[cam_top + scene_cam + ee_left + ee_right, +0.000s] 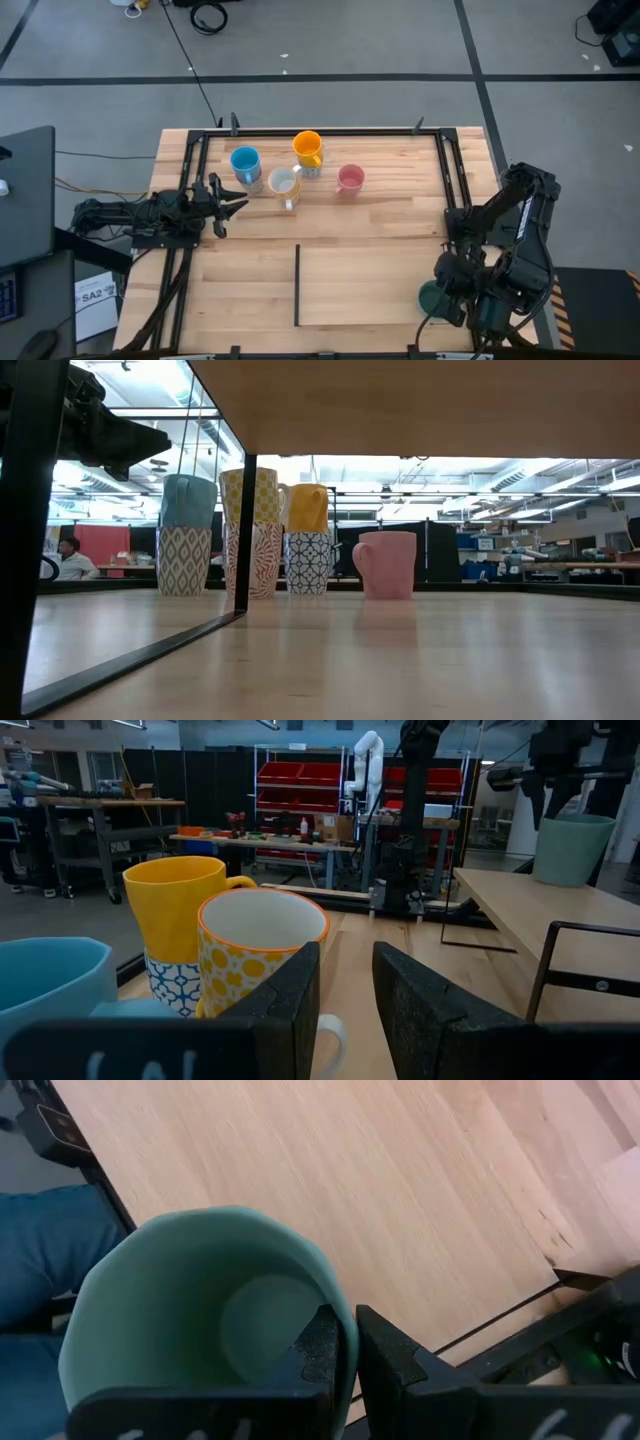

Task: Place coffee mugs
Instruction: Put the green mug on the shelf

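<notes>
I see even, bright overhead light on the counter (380, 260), with soft shadows. Ceiling strip lights (420, 460) glare behind the mugs. Close to the jaws, the green mug (200, 1320) blurs.

A robotics lab: red parts bins (300, 775) on shelving, workbenches (90, 815), a white robot arm (365, 760).

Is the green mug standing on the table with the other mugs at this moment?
No, the right pincer is shut on the rim of the green mug at the table's near right corner, apart from the other mugs.
</notes>
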